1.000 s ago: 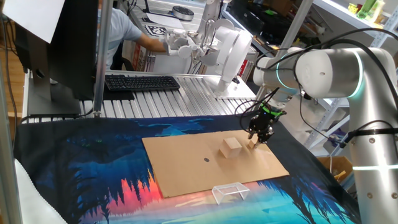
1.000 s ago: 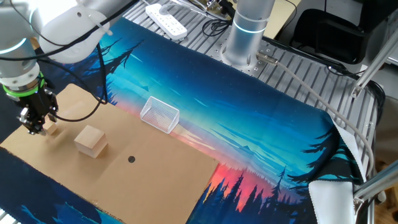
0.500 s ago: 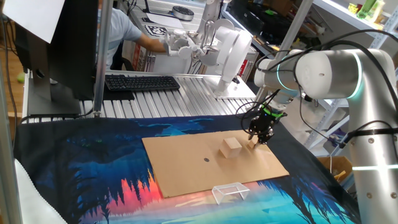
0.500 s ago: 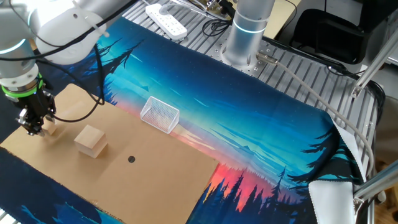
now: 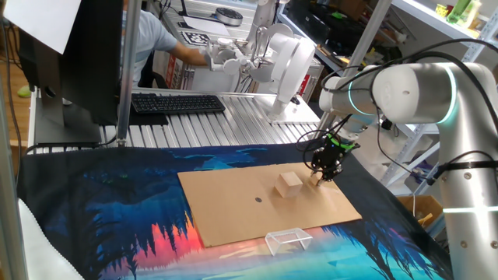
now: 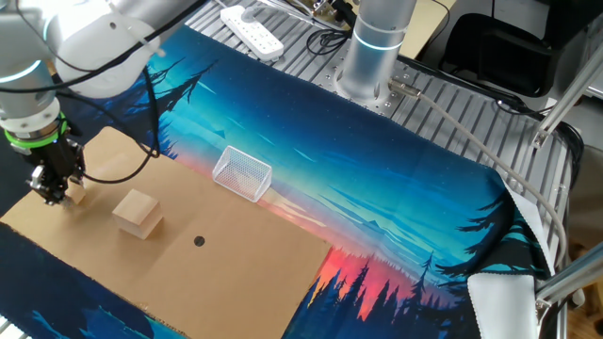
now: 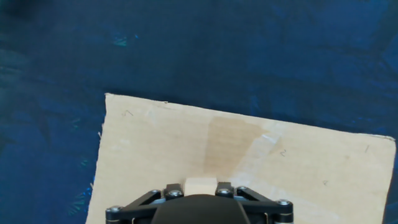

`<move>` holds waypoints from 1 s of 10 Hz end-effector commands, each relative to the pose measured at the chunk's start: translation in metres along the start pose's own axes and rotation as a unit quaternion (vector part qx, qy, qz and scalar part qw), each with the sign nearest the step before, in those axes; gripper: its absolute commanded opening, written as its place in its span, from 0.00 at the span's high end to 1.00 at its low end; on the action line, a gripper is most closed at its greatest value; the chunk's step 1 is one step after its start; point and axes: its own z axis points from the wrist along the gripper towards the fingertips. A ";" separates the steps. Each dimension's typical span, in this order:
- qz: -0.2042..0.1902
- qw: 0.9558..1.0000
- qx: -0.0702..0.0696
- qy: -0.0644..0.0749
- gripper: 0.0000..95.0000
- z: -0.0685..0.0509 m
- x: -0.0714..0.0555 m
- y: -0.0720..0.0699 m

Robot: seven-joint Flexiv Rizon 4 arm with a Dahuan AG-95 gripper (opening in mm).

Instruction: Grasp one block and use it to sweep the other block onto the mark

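The small tan block (image 7: 200, 185) sits between my gripper's fingers, low over the brown cardboard sheet (image 5: 233, 202). My gripper (image 5: 322, 173) is shut on it at the sheet's far right corner. The small block's edge also shows beside the gripper (image 6: 52, 193) in the other fixed view (image 6: 77, 196). The larger tan cube (image 5: 289, 183) stands on the sheet a short way left of the gripper, apart from it; it also shows in the other fixed view (image 6: 138, 213). The mark, a small dark dot (image 5: 259, 199), lies further left on the sheet; the other fixed view shows it too (image 6: 199, 241).
A clear plastic frame (image 5: 287, 239) lies at the sheet's near edge, also seen in the other fixed view (image 6: 242, 173). A keyboard (image 5: 177, 103) and a white device (image 5: 289, 66) stand behind on the metal table. The robot arm rises at the right edge.
Almost nothing: the gripper stays shut on the small block at the same corner of the sheet, and the larger cube has not moved.
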 end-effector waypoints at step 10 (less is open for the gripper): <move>-0.009 1.000 0.005 0.016 1.00 -0.006 0.003 0.001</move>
